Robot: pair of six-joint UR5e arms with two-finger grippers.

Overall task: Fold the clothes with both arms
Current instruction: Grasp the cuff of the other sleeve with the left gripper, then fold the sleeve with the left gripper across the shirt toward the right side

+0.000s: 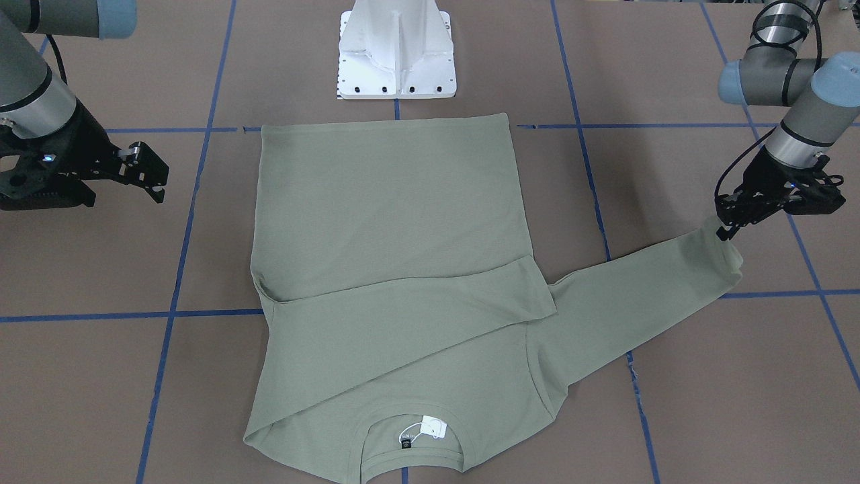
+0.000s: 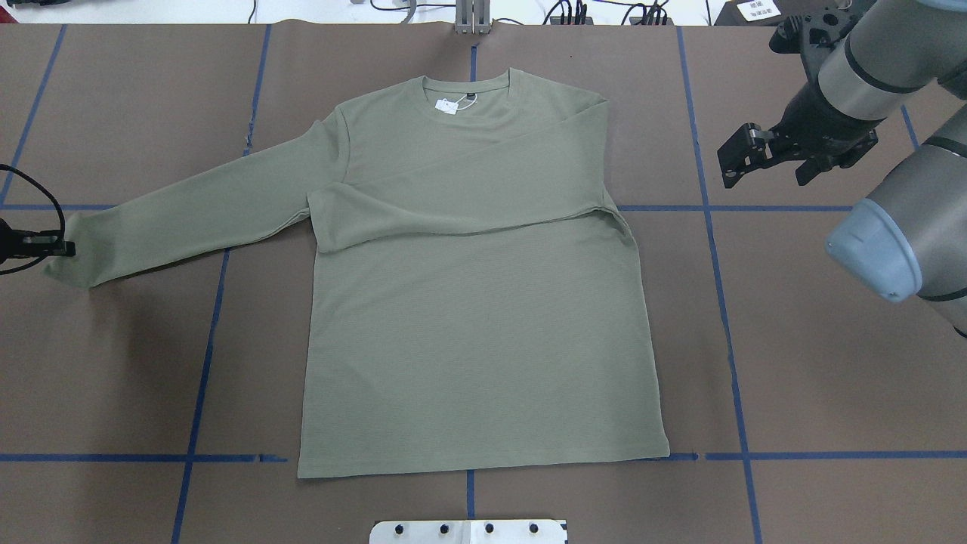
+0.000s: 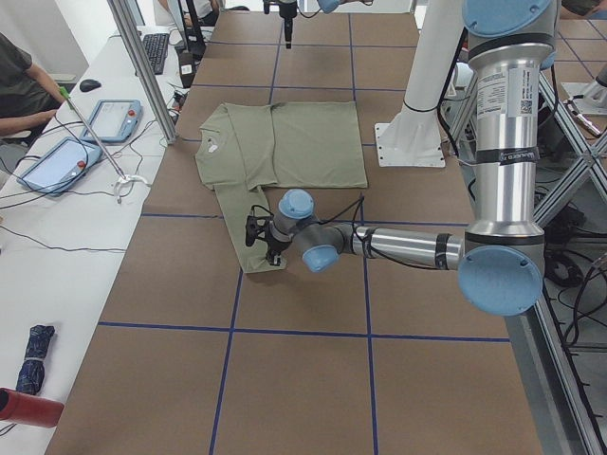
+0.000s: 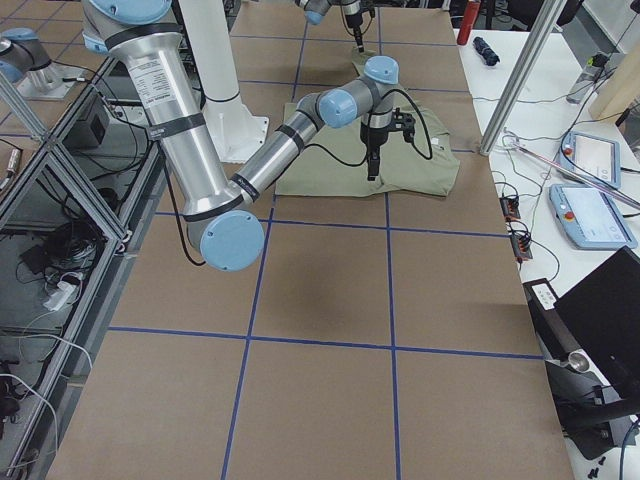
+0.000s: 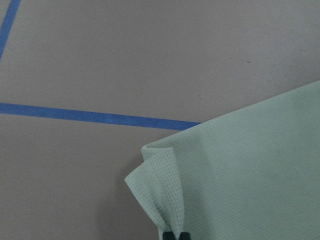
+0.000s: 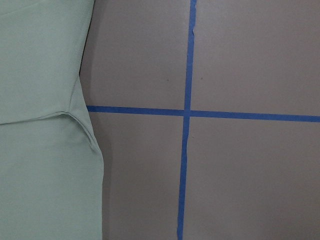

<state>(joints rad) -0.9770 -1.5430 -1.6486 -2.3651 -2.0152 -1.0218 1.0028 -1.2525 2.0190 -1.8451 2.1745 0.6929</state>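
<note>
Sleeve cuff (image 5: 167, 195) sits clamped in our left jaws, its sleeve running right to the long-sleeved shirt (image 2: 476, 325); our right jaws gape empty beyond

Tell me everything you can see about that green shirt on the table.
The shirt is a sage-green, long-sleeved knit, lying flat on the brown table marked with blue tape, neck away from the robot. A white paper tag and black label sit inside the collar. The sleeve on the robot's right is folded across the chest; the other stretches out sideways, its cuff curled and pinched by the left gripper. Nothing else touches it.
</note>
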